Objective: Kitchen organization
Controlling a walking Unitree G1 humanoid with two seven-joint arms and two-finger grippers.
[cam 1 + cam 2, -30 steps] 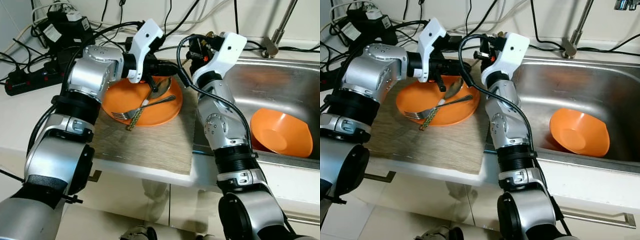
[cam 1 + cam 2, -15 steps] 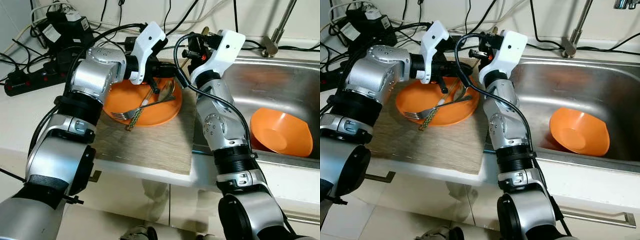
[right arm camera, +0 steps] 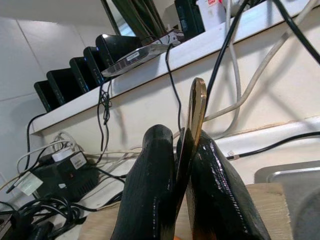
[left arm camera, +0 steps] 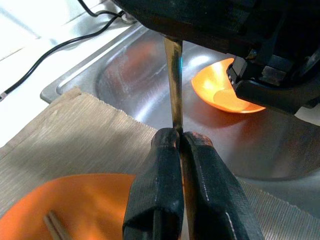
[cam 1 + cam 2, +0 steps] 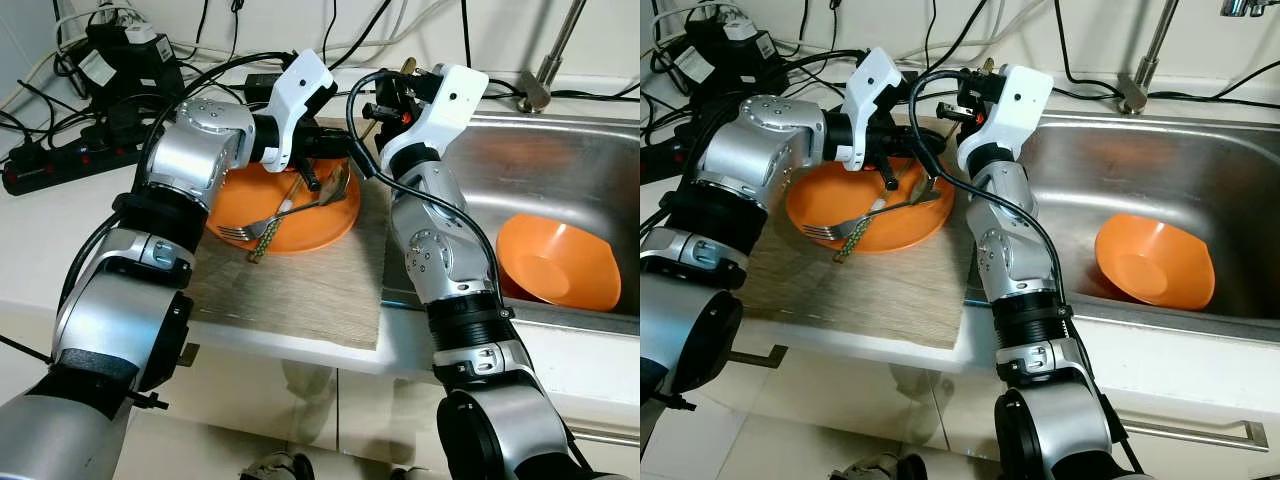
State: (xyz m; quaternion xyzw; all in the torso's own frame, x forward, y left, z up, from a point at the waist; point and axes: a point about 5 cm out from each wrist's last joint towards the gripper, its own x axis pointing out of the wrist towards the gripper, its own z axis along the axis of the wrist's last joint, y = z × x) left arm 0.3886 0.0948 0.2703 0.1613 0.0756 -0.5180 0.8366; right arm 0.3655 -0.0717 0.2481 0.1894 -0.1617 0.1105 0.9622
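Note:
An orange plate [image 5: 240, 195] lies on a woven mat [image 5: 300, 290] beside the sink. A fork [image 5: 262, 222] and a utensil with a patterned handle [image 5: 260, 245] rest on it. My left gripper [image 5: 312, 178] hovers over the plate's right side, shut on the thin golden handle [image 4: 173, 85] of a spoon [image 5: 336, 185], whose bowl hangs by the plate's rim. My right gripper [image 5: 385, 100] is raised behind the plate, shut on the upper end of the same spoon's handle. An orange bowl [image 5: 555, 262] lies tilted in the sink.
The steel sink [image 5: 560, 170] with its faucet [image 5: 545, 85] fills the right side. Power strips, adapters and cables [image 5: 60, 165] crowd the counter at the back left. The counter's front edge runs just below the mat.
The left gripper has hardly moved, and the spoon's bowl still hangs at the plate's right rim. The right arm has hardly moved.

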